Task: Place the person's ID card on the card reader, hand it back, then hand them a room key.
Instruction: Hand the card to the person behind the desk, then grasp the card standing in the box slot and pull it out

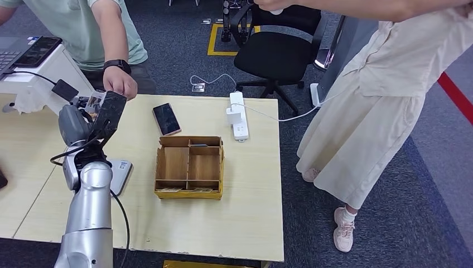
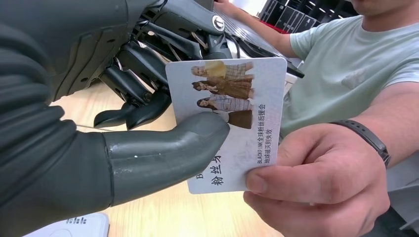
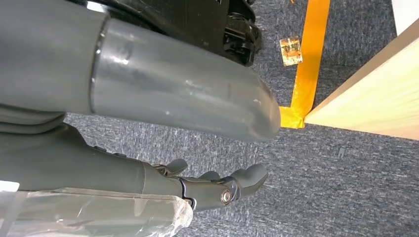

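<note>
My left hand holds the ID card raised above the far left corner of the table, at the seated person's hand. In the left wrist view my thumb presses flat on the printed face of the card, and my darker fingers lie behind it, so the card is pinched between them. The person's thumb and fingers close on the opposite edge of the same card; both of us have it at once. The card's short axis runs from my pinch to the person's grip, so the edge away from my thumb sits between their fingertips. Whether the card is passing to me or from me I cannot tell from this moment alone. The card reader, a pale flat unit, lies on the table just beside my left forearm, nearer my body than the card is; if the card is coming to me, I judge the next move is a short pull back and down towards it. My right hand hangs beside the table edge over the carpet, fingers loosely apart and holding nothing, well apart from the card. The compartmented cardboard box stands mid-table, a phone just beyond it.
</note>
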